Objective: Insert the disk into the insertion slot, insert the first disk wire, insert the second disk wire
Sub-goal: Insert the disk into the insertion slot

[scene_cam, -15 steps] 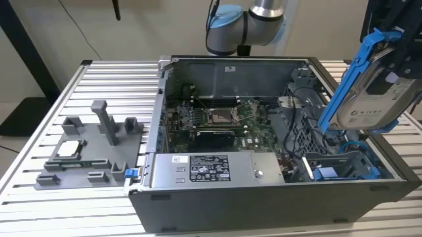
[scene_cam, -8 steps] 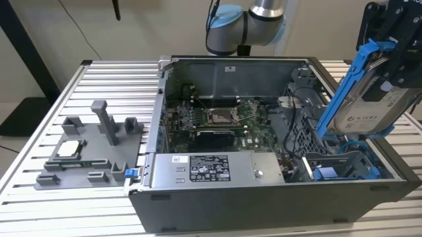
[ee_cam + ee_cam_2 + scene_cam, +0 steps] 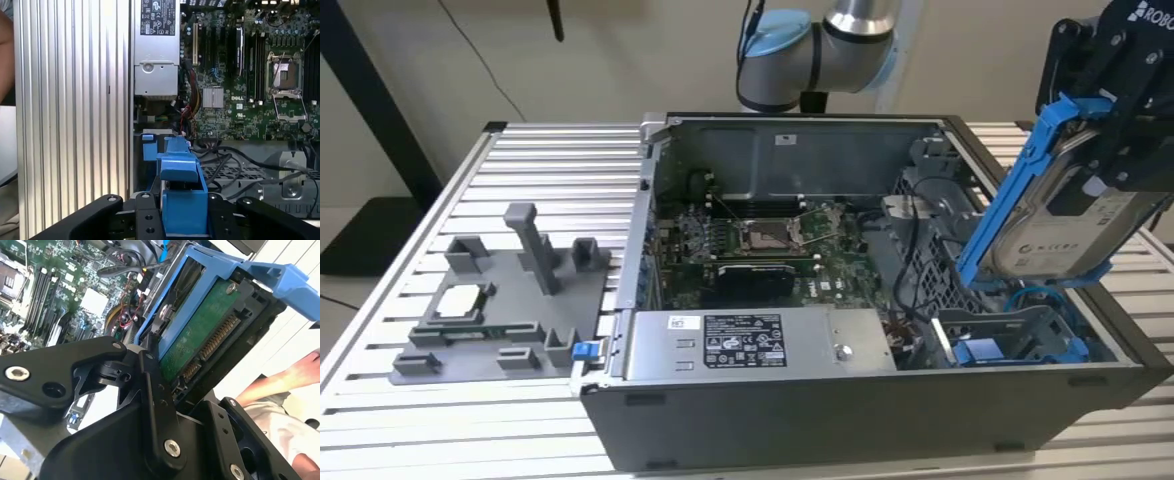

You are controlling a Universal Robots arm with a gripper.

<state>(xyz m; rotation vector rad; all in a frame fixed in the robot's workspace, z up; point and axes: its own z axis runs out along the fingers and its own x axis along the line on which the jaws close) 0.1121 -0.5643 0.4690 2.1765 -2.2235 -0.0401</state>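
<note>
Slatted table [image 3: 454, 430] carries the case [image 3: 854, 420]; above the insertion slot [image 3: 1014, 335], the gripper [image 3: 1117, 165] clamps the rigid, likely shock-sensitive disk [image 3: 1061, 235] across its blue frame.

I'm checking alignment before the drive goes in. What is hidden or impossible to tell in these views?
Exterior view: the insertion slot is partly hidden behind the disk and the case wall.
Exterior view: the gripper is cut off by the top and right edges.
Second wrist view: the gripper's black linkage covers part of the disk's circuit-board side.
First wrist view: which cables are the disk wires cannot be told.
</note>
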